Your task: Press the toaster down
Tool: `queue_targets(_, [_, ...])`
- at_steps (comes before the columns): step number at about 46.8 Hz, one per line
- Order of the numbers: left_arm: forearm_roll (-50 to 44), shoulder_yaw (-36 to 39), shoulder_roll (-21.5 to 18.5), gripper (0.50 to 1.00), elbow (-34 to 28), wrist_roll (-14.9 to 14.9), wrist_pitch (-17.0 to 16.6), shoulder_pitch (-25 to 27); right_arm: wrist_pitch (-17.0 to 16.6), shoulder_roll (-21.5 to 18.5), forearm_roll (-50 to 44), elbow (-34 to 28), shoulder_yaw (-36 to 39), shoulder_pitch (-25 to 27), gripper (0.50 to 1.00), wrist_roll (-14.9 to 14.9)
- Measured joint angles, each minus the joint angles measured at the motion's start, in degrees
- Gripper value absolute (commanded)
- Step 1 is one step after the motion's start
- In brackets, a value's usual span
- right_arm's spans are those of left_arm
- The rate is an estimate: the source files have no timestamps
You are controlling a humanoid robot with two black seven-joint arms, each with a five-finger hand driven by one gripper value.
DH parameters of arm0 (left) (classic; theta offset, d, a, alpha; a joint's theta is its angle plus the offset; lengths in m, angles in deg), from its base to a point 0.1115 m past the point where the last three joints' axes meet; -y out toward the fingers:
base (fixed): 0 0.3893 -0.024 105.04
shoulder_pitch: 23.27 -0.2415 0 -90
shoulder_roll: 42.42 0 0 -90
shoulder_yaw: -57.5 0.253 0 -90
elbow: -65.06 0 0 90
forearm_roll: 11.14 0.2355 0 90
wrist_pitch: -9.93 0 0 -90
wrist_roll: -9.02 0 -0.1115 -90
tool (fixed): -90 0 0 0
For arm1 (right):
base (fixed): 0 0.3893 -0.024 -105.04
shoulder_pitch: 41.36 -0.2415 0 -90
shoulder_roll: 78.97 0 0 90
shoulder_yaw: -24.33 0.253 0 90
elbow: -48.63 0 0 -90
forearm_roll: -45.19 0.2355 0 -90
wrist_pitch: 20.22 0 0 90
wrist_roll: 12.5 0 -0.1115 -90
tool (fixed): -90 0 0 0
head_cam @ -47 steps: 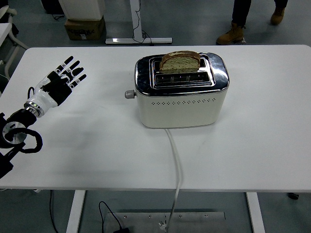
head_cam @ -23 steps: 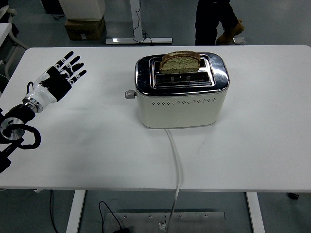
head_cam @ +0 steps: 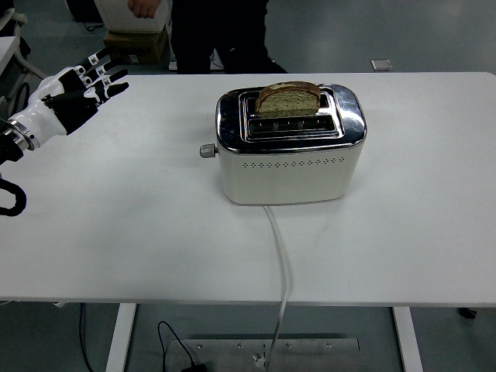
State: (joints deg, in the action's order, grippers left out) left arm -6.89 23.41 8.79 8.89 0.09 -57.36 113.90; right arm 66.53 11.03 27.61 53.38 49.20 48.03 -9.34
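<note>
The left hand [head_cam: 71, 97] hovers spread and empty, well left of the toaster [head_cam: 289, 146], whose side lever [head_cam: 206, 150] seemingly sits unpressed, bread slice [head_cam: 287, 98] standing proud.

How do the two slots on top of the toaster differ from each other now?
The far slot holds a slice of bread that stands up above the toaster; the near slot holds nothing. The far slot is mostly hidden by the bread; the near slot shows its dark opening along its whole length. Both run side to side in the chrome top, parallel to each other.
</note>
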Motion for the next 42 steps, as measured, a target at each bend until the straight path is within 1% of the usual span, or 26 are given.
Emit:
queue_targets(7, [6.7, 0.1, -2.4, 1.000, -1.8, 0.1, 0.8, 3.0, 0.0, 0.0, 0.0, 0.0, 0.0, 0.0, 0.998, 0.0])
queue_targets(11, [11.2, 0.3, -3.9, 1.000, -3.6, 0.5, 2.7, 4.2, 0.0, 0.0, 0.0, 0.0, 0.0, 0.0, 0.998, 0.0])
queue_targets(15, [17.1, 0.9, -5.5, 1.000, -6.6, 3.4, 5.1, 4.9, 0.0, 0.0, 0.0, 0.0, 0.0, 0.0, 1.000, 0.0])
queue_targets(19, [22.1, 1.5, -7.0, 1.000, -9.2, 5.9, 6.8, 5.2, 0.0, 0.0, 0.0, 0.0, 0.0, 0.0, 0.998, 0.0])
queue_targets(22, [24.8, 1.6, -7.7, 1.000, -9.7, 6.5, 8.4, 5.4, 0.0, 0.0, 0.0, 0.0, 0.0, 0.0, 0.998, 0.0])
queue_targets(29, [28.4, 1.7, -8.5, 1.000, -9.8, 6.6, 12.0, 7.0, 0.0, 0.0, 0.0, 0.0, 0.0, 0.0, 0.998, 0.0])
queue_targets(42, [38.2, 2.3, -8.7, 1.000, -9.8, 6.7, 12.3, 10.4, 0.0, 0.0, 0.0, 0.0, 0.0, 0.0, 0.998, 0.0])
